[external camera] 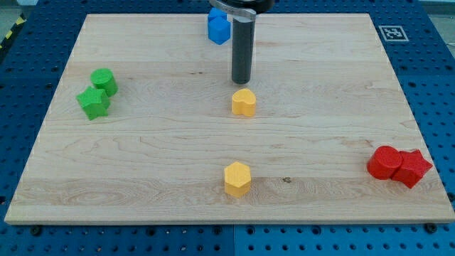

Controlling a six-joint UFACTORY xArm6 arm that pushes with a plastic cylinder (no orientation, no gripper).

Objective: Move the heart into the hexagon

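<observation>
A yellow heart block lies near the middle of the wooden board. A yellow hexagon block lies below it, toward the view's bottom, well apart from the heart. My tip stands just above the heart in the view, a small gap away from its top edge, and is not touching it. The rod rises from there to the view's top.
A blue block sits at the top, just left of the rod. Two green blocks touch each other at the left. Two red blocks touch each other at the lower right. The wooden board rests on a blue pegboard.
</observation>
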